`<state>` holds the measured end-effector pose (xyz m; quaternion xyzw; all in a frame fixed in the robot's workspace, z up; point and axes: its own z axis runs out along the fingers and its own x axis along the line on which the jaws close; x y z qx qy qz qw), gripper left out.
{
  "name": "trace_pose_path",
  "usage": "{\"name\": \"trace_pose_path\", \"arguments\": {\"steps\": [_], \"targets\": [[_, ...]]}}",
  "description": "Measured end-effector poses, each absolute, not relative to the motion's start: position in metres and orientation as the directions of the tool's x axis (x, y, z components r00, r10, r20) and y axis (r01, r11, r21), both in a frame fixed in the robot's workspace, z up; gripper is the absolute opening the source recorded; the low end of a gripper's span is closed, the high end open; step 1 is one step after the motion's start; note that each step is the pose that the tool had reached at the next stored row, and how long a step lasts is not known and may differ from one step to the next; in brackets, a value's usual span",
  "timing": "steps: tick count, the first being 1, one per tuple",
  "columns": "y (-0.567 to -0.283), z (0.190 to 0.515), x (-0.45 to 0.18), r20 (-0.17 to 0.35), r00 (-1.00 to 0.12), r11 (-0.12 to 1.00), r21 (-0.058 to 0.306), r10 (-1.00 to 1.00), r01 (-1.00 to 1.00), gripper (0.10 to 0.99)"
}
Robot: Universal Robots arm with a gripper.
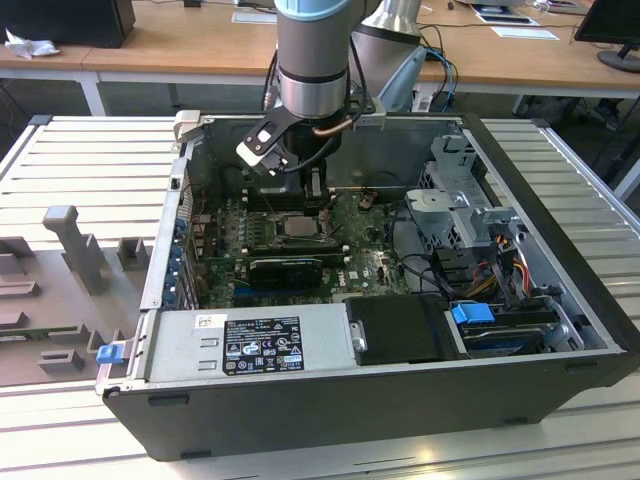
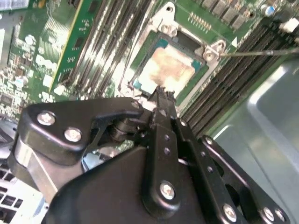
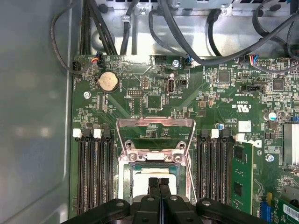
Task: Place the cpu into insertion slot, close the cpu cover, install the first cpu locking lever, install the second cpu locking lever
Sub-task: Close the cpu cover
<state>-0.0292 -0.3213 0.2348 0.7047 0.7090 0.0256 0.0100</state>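
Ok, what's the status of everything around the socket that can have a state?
cpu: seated in its slot, uncovered.
cpu cover: open, tipped up clear of the cpu.
locking lever: unlatched, standing free.
tool: shut, tips over the cpu's edge.
computer case: side open.

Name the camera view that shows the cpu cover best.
The first wrist view: the cpu cover stands swung open, its whole frame and square window facing the camera. The second wrist view catches its hinge end at a slant; in the exterior view it shows small and nearly edge-on.
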Motion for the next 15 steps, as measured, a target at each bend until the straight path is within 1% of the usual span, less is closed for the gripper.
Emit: {"name": "trace_pose_path", "arguments": {"steps": [11, 15], "targets": [[-0.321, 0.241, -0.026, 0.021, -0.007, 0.006, 0.05, 1.0, 0.999, 0.106], [-0.321, 0.241, -0.011, 0.019, -0.007, 0.006, 0.05, 1.0, 0.999, 0.106]]}}
